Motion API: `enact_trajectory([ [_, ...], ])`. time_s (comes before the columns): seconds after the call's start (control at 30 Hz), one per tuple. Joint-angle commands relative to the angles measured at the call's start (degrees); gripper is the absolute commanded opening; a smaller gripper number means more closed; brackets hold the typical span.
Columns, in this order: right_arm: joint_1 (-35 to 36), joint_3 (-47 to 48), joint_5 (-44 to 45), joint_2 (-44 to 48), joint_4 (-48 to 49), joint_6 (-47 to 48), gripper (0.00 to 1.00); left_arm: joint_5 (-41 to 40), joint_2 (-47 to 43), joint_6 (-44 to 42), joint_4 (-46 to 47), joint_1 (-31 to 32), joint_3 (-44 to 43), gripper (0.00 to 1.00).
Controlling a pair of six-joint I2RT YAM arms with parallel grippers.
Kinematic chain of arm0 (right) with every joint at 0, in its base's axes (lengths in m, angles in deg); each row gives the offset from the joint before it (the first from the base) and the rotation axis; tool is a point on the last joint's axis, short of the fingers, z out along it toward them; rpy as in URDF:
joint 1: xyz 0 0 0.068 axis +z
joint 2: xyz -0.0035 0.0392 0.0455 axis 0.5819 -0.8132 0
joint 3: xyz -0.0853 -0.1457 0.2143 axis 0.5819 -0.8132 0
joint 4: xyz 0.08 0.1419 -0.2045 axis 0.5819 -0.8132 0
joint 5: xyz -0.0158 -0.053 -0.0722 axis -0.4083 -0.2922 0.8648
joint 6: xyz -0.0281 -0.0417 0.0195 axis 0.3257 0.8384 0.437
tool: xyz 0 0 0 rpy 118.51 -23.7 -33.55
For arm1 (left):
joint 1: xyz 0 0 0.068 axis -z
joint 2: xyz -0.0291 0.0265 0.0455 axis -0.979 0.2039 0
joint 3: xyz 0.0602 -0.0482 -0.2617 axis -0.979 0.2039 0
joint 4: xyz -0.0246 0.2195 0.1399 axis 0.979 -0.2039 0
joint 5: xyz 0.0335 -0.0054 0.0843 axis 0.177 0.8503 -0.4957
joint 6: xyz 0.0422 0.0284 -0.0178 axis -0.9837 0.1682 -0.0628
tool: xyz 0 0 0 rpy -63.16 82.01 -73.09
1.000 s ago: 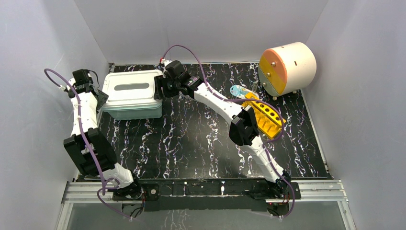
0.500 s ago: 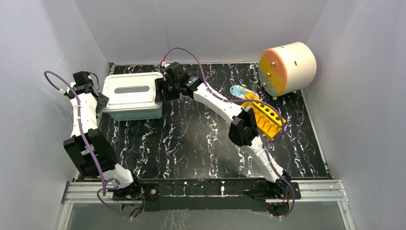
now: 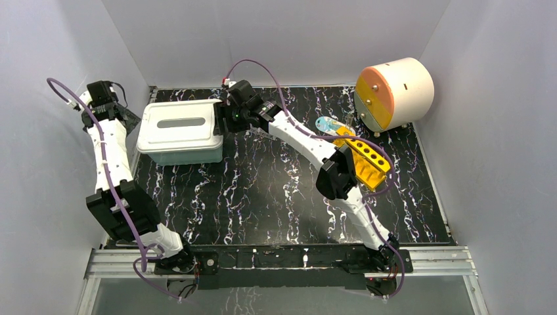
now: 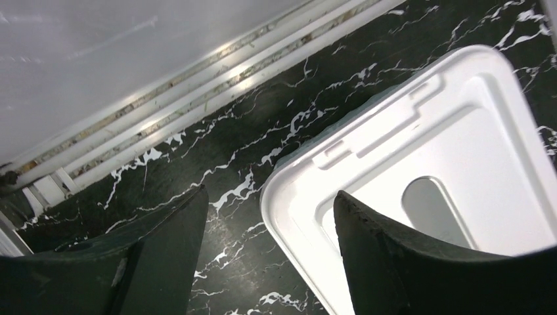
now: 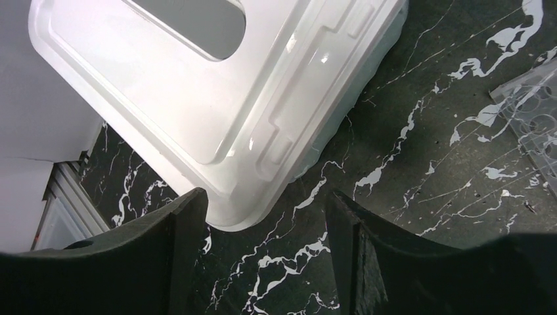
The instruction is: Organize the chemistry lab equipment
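A white lidded storage box with a grey slot in its lid stands at the back left. My left gripper is open at its left end; in the left wrist view the box's corner lies between the jaws. My right gripper is open at the box's right end; in the right wrist view the box's corner sits by the left finger. A yellow tube rack and a blue-capped clear tube lie at the right. A clear rack's edge shows in the right wrist view.
The big cream drum with an orange face stands at the back right corner. Grey walls close in the back and both sides. A metal rail runs along the wall beside the box.
My left wrist has drawn back, up and to the left of the box. The box is still at the back left. My right gripper stays open at the box's right end.
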Motion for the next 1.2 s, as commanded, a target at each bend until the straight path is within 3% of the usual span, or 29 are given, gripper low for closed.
enact_trajectory([
  [0.0, -0.9, -1.1, -0.3, 7.3, 4.6, -0.1, 0.75, -1.9, -0.3, -3.3, -2.0, 2.0, -4.6, 0.7],
  [0.2, -1.6, -6.8, 1.5, 12.0, 5.6, 0.8, 0.74, 9.4, 1.2, -11.2, 1.7, 9.5, -7.4, 0.74],
  [0.33, -1.8, -16.2, 3.6, 17.8, 7.7, 2.0, 0.74, 22.3, 3.1, -12.7, 5.5, 10.2, -6.5, 0.77],
  [0.43, -2.4, -22.5, 4.4, 21.6, 8.5, 2.2, 0.74, 26.8, 4.5, -13.1, 8.5, 10.5, -5.7, 0.78],
  [0.9, -3.2, -38.6, 10.2, 31.7, 7.5, 1.7, 0.74, 22.6, 10.8, -11.2, 8.9, 11.5, -1.4, 0.73],
  [1.17, -3.5, -42.1, 16.2, 36.9, 3.4, -0.6, 0.74, 19.7, 14.6, -8.7, 2.7, 11.8, -5.1, 0.7],
])
